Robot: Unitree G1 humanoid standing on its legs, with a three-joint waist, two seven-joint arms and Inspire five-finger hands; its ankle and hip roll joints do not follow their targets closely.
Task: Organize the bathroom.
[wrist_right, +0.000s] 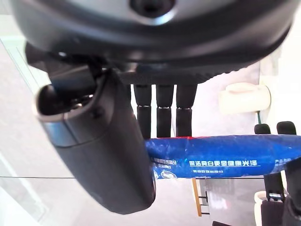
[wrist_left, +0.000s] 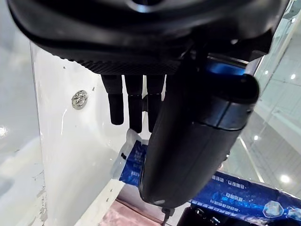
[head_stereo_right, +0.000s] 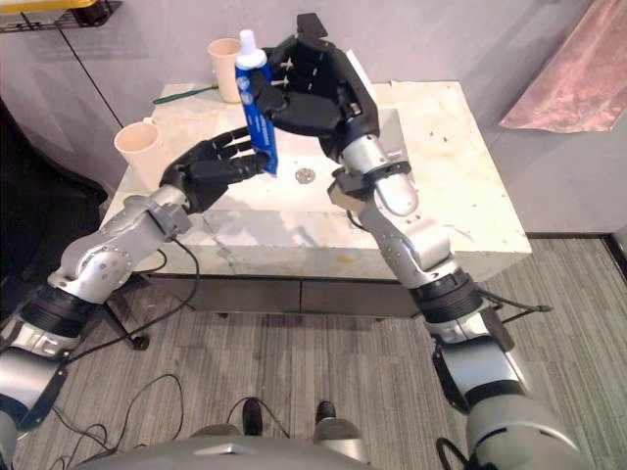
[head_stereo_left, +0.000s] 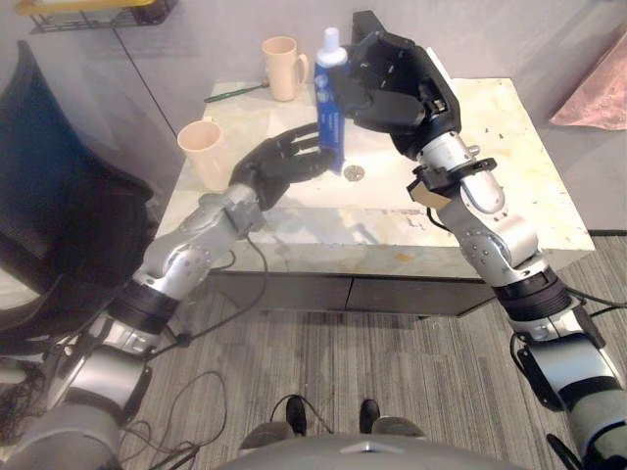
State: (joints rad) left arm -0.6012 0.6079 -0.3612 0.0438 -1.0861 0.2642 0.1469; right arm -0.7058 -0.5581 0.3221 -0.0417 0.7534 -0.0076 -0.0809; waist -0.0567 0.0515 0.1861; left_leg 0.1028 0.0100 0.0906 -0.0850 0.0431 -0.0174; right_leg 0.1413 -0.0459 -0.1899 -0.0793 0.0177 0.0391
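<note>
Both hands meet above the bench (head_stereo_left: 509, 176): right hand (head_stereo_left: 397, 83) fingers curl around an upright toothpaste tube (head_stereo_left: 330, 108), left hand (head_stereo_left: 279, 162) fingers pinch its lower end.

The counter (head_stereo_left: 509, 147) has a pale, marble-like stone top, smooth with a dull sheen and small dark flecks. The toothpaste tube (head_stereo_left: 330, 117) at upper centre is glossy blue plastic with a white cap. Both hands, left (head_stereo_left: 279, 162) and right (head_stereo_left: 397, 83), look like matt black plastic. Two cream cups (head_stereo_left: 204, 149) (head_stereo_left: 282, 67) look smooth and matt. The basin's drain (head_stereo_left: 354, 172) is shiny metal. The floor (head_stereo_left: 372, 362) along the bottom is grey, streaked carpet. A pink cloth (head_stereo_left: 593, 93) lies at upper right.
</note>
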